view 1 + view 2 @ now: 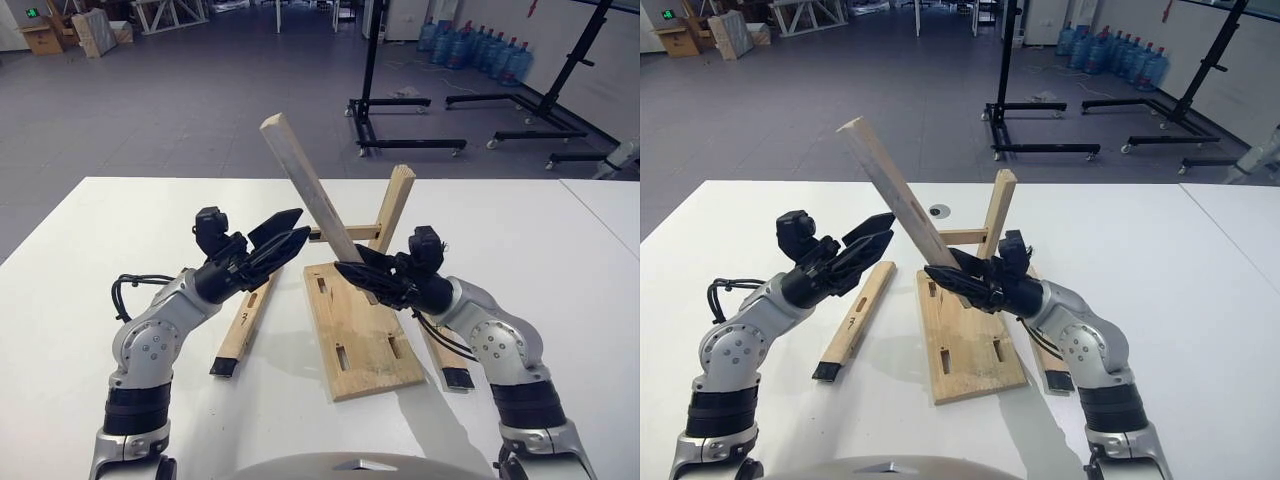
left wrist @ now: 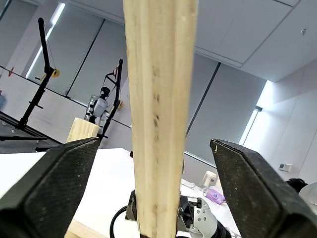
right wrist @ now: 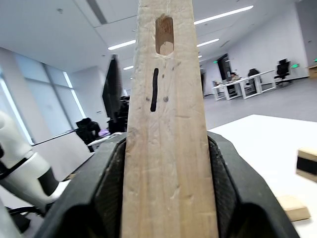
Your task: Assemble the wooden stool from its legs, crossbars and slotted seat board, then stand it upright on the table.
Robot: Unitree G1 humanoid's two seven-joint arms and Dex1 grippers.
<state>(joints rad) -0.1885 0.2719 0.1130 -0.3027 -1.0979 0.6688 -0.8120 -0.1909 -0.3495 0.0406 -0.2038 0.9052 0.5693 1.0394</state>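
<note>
Progress: assembly looks to be at an early stage, with the stool not yet standing and most parts lying loose on the white tabletop (image 1: 120, 230).
Right end effector (image 1: 352, 272): it is clenching the lower end of a wooden leg (image 1: 312, 190), its dark fingers (image 3: 104, 198) pressing against both sides of the wood.
Left end effector (image 1: 298, 228): it is hovering released, with its fingers (image 2: 54, 188) spread on either side of the same leg and not touching it.
Held leg: it is slanting up and away from the right end effector, with an oval mortise hole (image 3: 164, 34) and a dark pencil-like mark showing on one face.
Seat board (image 1: 365, 340): it is lying flat just beneath the right end effector, one slot filled by the far leg and the other three appearing unfilled.
Far leg (image 1: 393, 205): it is leaning upright just beyond the right end effector, with a crossbar (image 1: 360, 233) running from it toward the held leg; whether that joint is seated I cannot tell.
Loose legs: one (image 1: 243, 325) is lying flat below the left end effector, and another (image 1: 452, 372) is lying under the right arm.
Remaining work: by my judgement, joining legs to crossbars, seating the other legs in the slots, then standing the stool upright.
Materials: pale, square-cut, unfinished timber with visible grain, and black caps on the loose legs' feet.
</note>
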